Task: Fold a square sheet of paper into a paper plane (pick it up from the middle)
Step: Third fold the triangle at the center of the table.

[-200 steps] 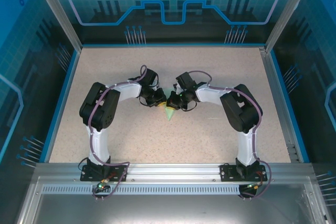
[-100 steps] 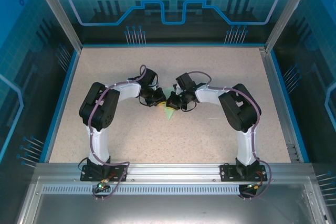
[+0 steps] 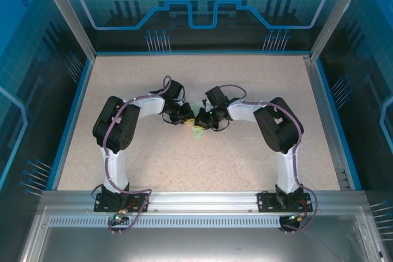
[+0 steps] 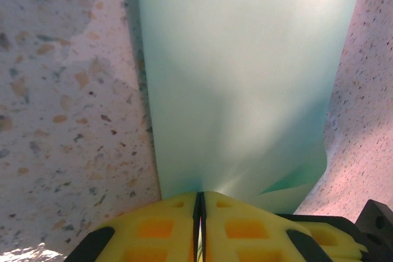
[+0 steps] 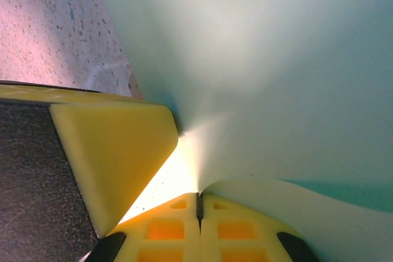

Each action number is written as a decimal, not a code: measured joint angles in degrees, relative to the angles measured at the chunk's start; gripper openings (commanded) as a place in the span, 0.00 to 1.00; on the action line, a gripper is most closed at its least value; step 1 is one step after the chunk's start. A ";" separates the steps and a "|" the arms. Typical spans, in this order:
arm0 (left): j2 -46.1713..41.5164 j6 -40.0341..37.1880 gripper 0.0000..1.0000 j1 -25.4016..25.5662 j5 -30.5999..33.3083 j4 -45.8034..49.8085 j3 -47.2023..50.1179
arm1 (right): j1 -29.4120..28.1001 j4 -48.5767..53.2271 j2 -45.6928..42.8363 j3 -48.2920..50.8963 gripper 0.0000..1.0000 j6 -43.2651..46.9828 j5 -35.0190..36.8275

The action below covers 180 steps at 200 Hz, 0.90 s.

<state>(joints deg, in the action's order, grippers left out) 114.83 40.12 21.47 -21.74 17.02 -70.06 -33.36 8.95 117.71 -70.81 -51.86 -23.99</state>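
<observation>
Over the last second the right arm's elbow has edged slightly to the left. The green tip below the two wrists looks about the same from above. The left arm looks unchanged.

The left pincer [image 4: 199, 210] is clamped on the near edge of the paper plane. Its yellow fingertips meet with just a thin dark seam between them, and the pale mint sheet fans out from that seam. The right pincer [image 5: 198, 205] is nipped just as tightly on the same paper, with a curled edge of the sheet rising from between its tips. Close on its left sits a big yellow block, probably one of the left pincer's fingers [image 5: 104, 151]. From above, the two pincers meet tip to tip over the middle of the speckled desk [image 3: 202, 170], with the plane between and just below them.

Both wrist views crop the paper at the frame edges, so its outline and folds cannot be read. From above, the wrists cover all but the pointed end and a part beyond them. I cannot tell whether that point rests on the desk or hangs just clear of it.
</observation>
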 measured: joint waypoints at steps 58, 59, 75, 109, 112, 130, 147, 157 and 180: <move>0.00 0.00 0.12 0.00 0.02 0.11 -0.09 | 0.00 -0.11 0.00 0.00 0.05 -0.44 -0.04; 0.00 0.00 0.12 0.00 0.02 0.11 -0.09 | 0.00 -0.13 0.00 0.00 0.05 -0.44 -0.04; 0.00 0.00 0.12 0.00 0.04 0.11 -0.11 | 0.00 -0.26 0.04 0.00 0.05 -0.44 -0.09; 0.13 -0.02 0.12 -0.13 0.04 0.48 -0.35 | 0.02 -0.72 0.17 0.00 0.05 -0.46 -0.31; 0.15 -0.02 0.12 -0.15 0.04 0.50 -0.39 | 0.00 -0.74 0.17 0.00 0.05 -0.46 -0.33; 0.26 -0.02 0.12 -0.22 0.04 0.74 -0.63 | 0.02 -0.96 0.24 0.00 0.05 -0.50 -0.33; 0.26 -0.02 0.12 -0.24 0.04 0.74 -0.63 | 0.02 -1.14 0.28 0.00 0.05 -0.61 -0.44; 0.26 -0.02 0.12 -0.26 0.07 0.74 -0.63 | 0.02 -1.49 0.28 0.17 0.05 -0.63 -0.46; 0.26 -0.04 0.12 -0.28 0.07 0.74 -0.63 | 0.02 -2.71 0.26 0.76 0.04 -0.63 -0.57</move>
<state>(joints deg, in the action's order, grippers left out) 115.09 40.07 21.19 -21.67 17.76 -70.70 -33.34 6.24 117.97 -70.04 -52.49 -24.56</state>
